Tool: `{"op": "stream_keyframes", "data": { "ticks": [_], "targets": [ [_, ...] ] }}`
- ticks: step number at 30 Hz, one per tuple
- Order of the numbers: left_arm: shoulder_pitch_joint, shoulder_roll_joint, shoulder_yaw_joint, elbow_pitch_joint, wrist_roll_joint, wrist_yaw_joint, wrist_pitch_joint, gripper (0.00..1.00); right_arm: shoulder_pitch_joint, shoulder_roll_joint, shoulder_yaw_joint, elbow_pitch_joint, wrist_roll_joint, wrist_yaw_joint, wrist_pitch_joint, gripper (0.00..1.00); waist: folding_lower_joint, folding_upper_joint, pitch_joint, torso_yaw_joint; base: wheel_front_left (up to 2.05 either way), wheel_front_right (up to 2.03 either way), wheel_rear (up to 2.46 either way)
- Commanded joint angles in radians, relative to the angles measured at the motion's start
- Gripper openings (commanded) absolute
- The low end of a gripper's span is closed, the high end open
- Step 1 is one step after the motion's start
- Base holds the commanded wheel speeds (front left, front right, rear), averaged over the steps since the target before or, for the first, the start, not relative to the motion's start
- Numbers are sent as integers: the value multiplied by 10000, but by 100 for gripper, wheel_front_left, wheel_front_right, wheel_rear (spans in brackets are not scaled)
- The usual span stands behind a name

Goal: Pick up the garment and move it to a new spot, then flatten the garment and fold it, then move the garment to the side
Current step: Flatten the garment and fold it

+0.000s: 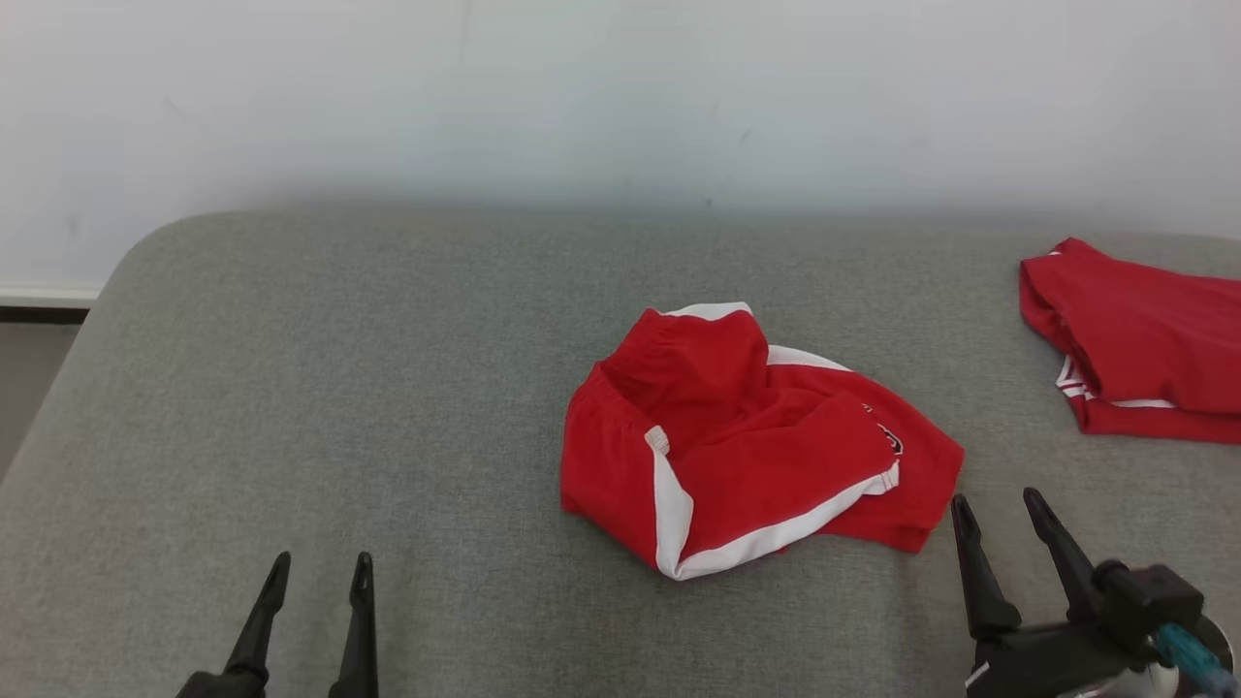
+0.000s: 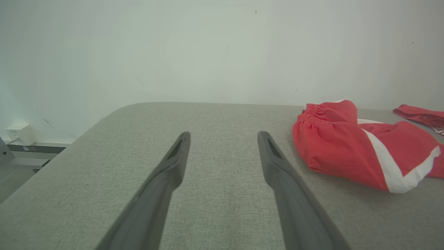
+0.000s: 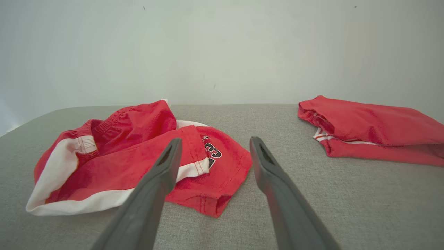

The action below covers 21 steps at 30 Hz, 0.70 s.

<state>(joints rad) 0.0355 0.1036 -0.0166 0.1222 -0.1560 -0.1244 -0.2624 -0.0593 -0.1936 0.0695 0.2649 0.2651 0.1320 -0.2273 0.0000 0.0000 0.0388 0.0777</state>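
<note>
A crumpled red garment (image 1: 751, 441) with white trim lies in a heap at the middle of the grey padded table (image 1: 388, 388). The same garment (image 3: 138, 156) shows a black printed mark near its right edge, and the garment (image 2: 360, 149) also lies to the right of my left fingers. My left gripper (image 1: 320, 560) stands open above the table's front left, well apart from the cloth. Close beside the heap's lower right corner, my right gripper (image 1: 997, 496) is open with nothing between its fingers; my right gripper (image 3: 213, 140) points just past the cloth's right edge.
A second red garment (image 1: 1139, 339), folded flat, lies at the table's far right edge; the folded garment (image 3: 371, 128) is right of my right fingers. A white wall rises behind the table. Bare grey table (image 2: 222, 121) spreads to the left.
</note>
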Motion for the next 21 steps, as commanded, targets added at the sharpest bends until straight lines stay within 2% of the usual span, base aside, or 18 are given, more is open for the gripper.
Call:
{"op": "stream_keyframes", "data": {
  "ticks": [1,11,20,21],
  "targets": [
    [-119,-57,-50,14,100,-45,-31,100,-240,-114,105,152,66,-30,56,100,0,0,172,180,0,0,0],
    [-673,-220,-312,233,28,-48,-33,100,-2092,-831,855,2406,204,-30,134,100,0,0,769,1028,0,0,0],
    [-1004,-304,-547,397,-72,-47,-31,100,-3095,-975,1351,4367,547,-30,-22,100,0,0,1074,1612,0,0,0],
    [-1016,-311,-539,396,-84,-47,-33,100,-3158,-945,1431,4559,631,-30,-27,79,0,0,1088,1647,0,0,0]
  ]
}}
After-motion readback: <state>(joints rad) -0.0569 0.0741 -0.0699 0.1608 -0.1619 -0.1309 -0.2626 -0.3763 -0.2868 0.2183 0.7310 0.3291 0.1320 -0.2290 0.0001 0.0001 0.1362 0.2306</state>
